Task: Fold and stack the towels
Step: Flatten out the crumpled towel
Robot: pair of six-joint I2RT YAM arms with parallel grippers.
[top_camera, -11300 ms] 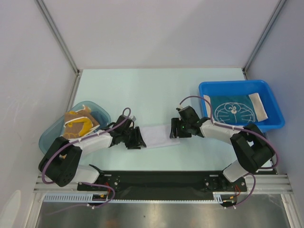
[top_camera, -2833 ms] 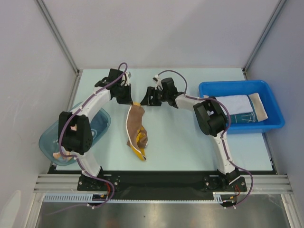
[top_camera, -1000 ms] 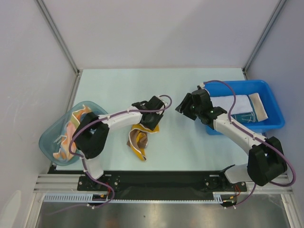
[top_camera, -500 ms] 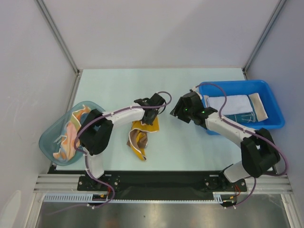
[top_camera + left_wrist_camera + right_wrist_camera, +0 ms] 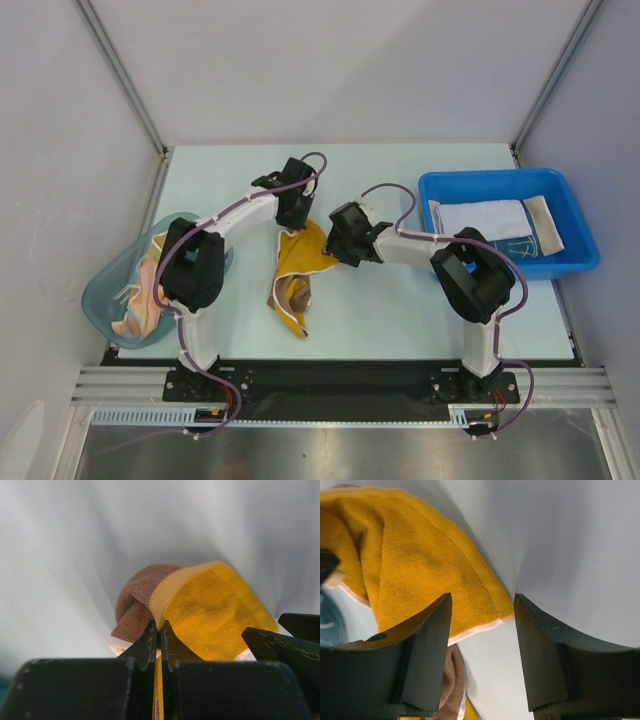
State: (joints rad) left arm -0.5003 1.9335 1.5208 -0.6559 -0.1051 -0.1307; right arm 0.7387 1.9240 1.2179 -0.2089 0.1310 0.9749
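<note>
Yellow-brown towel (image 5: 298, 262) lay crumpled mid-bench (image 5: 400, 180). I read left hand (image 5: 159, 629) clamped on its upper edge; right hand (image 5: 481, 611) spread wide, straddling its corner.

Left of the table towel (image 5: 300, 262): tub (image 5: 100, 297), loose towels (image 5: 148, 282) in it. Right and farther back: bin (image 5: 490, 178), folded towels (image 5: 480, 218) inside. At its far edge, left gripper (image 5: 296, 218); at its right corner, right gripper (image 5: 338, 248).

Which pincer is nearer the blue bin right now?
Right. The right pincer, open at a corner of the yellow-brown towel, lies just left of the blue bin. The left pincer, shut on that towel's edge, is farther left.
</note>
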